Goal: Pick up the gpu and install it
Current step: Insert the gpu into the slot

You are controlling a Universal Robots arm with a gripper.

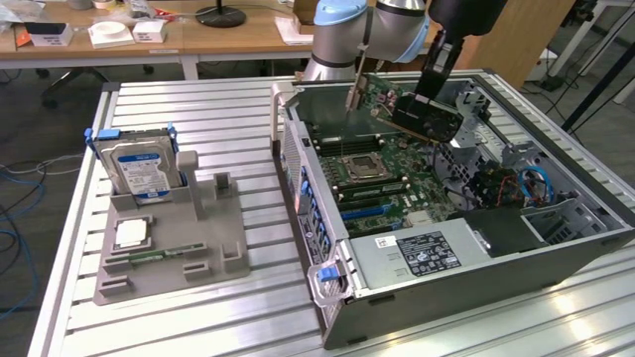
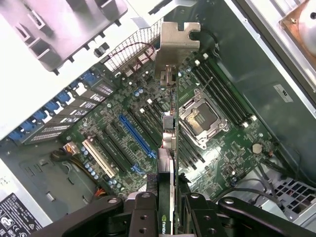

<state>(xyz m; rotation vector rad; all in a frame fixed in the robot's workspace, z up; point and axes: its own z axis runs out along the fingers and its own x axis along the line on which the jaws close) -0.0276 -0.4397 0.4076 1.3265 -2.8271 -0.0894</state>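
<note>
Jaws clamped on the gpu, which the gripper holds edge-on above the motherboard. We judge the card light, stiff and fragile, best gripped by its flat faces.

The gpu is a thin flat card: a green board with a black heatsink face and a silver end bracket. It hangs tilted in the air, clamped on both faces by the end effector, above the motherboard inside the open computer case, not seated in a slot.
</note>
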